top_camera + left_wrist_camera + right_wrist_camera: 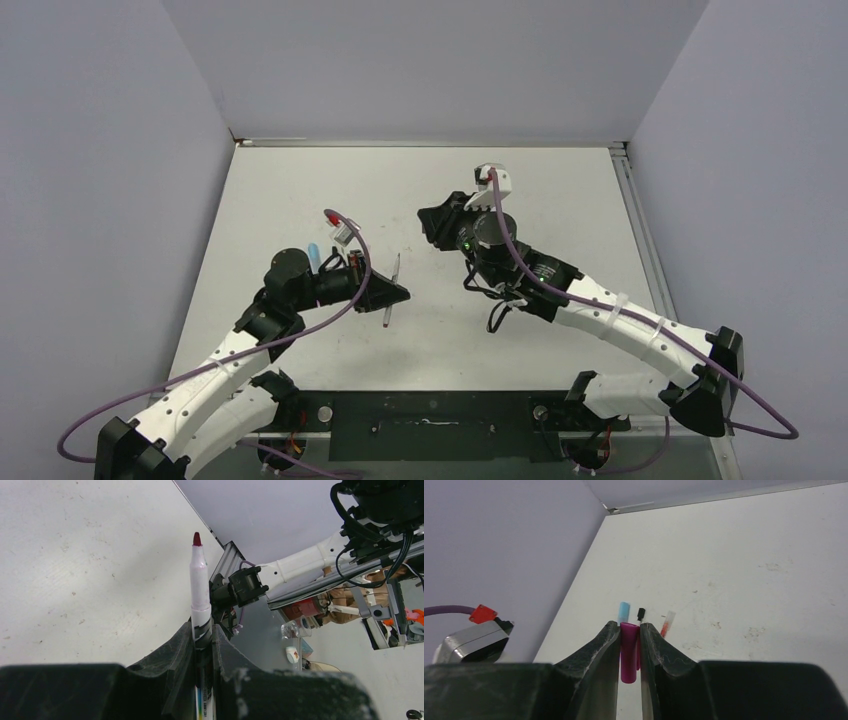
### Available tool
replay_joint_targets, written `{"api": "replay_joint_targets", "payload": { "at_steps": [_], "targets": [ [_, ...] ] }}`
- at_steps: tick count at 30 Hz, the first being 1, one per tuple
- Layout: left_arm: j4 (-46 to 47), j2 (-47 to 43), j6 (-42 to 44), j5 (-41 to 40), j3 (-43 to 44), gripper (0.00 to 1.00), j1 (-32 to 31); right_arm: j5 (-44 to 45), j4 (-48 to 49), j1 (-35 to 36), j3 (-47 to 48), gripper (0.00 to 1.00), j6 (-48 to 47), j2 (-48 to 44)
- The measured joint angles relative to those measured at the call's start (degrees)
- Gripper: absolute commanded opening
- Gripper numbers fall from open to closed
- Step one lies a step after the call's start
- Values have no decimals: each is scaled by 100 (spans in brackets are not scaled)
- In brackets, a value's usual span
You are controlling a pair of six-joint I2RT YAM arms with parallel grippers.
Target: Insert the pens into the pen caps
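My left gripper [401,293] is shut on a pen [392,288] and holds it above the table. In the left wrist view the pen [200,587] has a white barrel and a bare dark-red tip pointing away from the gripper [203,636]. My right gripper [430,228] is shut on a short magenta pen cap [628,652], which stands upright in the gripper [629,628]. It is a short way right of the left gripper. On the table beyond lie a light-blue cap [623,611], a black-tipped pen [640,614] and a red pen [667,624].
The light-blue cap [313,252] lies beside the left arm's wrist, near the left wall. The grey walls close in the table on the left, back and right. A metal rail [636,215] runs along the right edge.
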Motion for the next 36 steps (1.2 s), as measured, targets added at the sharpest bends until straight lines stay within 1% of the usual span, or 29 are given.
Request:
{"api": "replay_joint_targets", "payload": {
  "at_steps": [7, 19, 36],
  "targets": [
    [710, -52, -481, 33, -284, 0, -72, 166, 426, 428, 0, 5, -2, 0],
    [1480, -210, -973, 2, -511, 0, -122, 348, 693, 953, 46, 5, -17, 98],
    [1779, -293, -1163, -92, -603, 0, -160, 555, 763, 1250, 57, 5, -22, 136]
  ]
}}
